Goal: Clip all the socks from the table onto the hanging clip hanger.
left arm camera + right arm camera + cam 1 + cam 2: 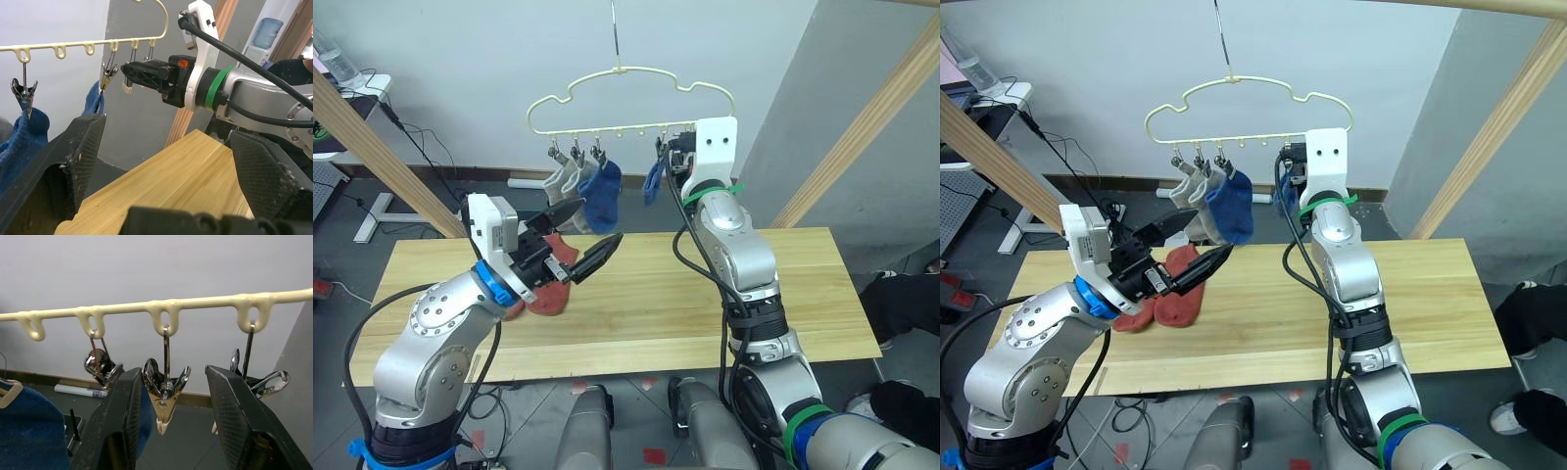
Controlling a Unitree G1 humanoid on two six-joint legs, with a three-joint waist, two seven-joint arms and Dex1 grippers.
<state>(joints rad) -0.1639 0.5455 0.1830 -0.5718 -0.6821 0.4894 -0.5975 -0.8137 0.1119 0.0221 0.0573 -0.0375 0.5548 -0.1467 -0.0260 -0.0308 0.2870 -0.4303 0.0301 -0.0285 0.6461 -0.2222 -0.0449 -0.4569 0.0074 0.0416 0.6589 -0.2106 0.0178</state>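
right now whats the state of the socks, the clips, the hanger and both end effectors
grey socks: two, clipped on the hanger
blue socks: two, clipped on the hanger
red socks: flat on the table, not clipped
hanger: hanging by its hook
empty clip: shut, between the right end effector's fingers
left end effector: open, empty, above the red socks
right end effector: open, around the empty clip

You have one clip hanger point(631, 98) with four socks clipped on: two light grey socks point(1193, 196) and two blue socks point(602, 196). Two rust-red socks point(1178, 294) lie on the single table point(783, 294). You can see two grippers.
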